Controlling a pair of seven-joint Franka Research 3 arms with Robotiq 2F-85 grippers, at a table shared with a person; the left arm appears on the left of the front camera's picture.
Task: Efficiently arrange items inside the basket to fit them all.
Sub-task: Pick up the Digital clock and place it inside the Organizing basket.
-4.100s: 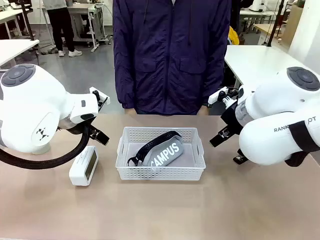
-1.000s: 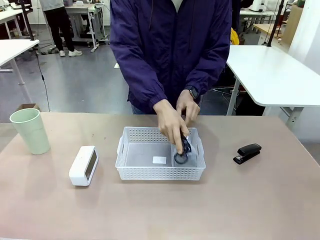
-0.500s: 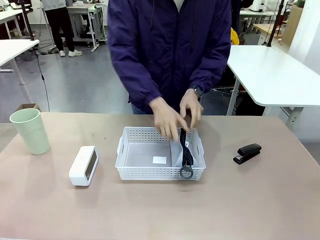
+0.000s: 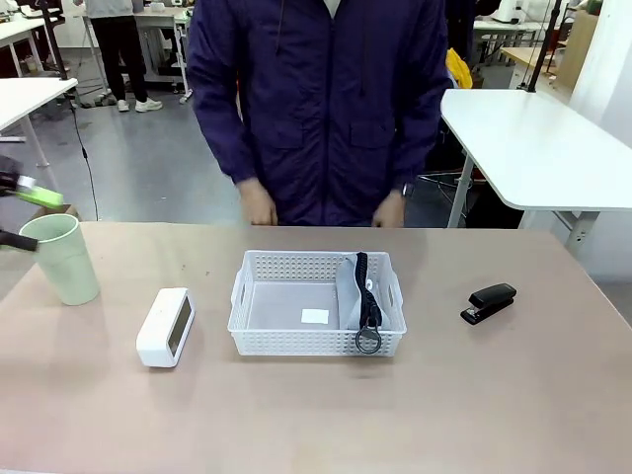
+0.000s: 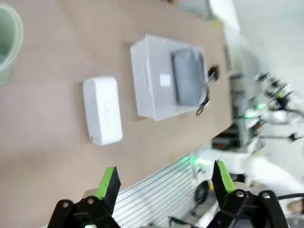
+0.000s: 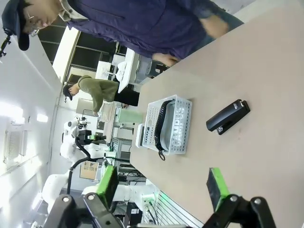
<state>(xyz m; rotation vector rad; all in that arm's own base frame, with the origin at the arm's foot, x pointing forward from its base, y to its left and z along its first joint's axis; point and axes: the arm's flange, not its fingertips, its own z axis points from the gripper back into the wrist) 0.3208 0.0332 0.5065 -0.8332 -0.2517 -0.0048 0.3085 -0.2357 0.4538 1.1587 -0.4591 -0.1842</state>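
L claw [image 5: 165,179] stood wide open, nothing btwn its green pads, up over the left end of the bench [image 4: 316,425]. From the front its tips showed just above the pale green cup [image 4: 61,262]. R claw [image 6: 162,184] was also fully spread & empty, high off the bench, w/ the black stapler [image 4: 489,301] ahead of it. Cup stood upright at far left. White clock [image 4: 166,328] lay just left of the white basket [image 4: 296,342], not touching. Basket sat mid-bench. Grey pouch [image 4: 349,294] stood on edge along the basket's right end, black strap [image 4: 362,281] uppermost, ring [image 4: 367,341] hanging over the front wall. Small white label [image 4: 315,316] lay on the basket floor. Stapler lay right of the basket, well apart. Person's hands [image 4: 259,209] hung at the far edge, touching nothing.
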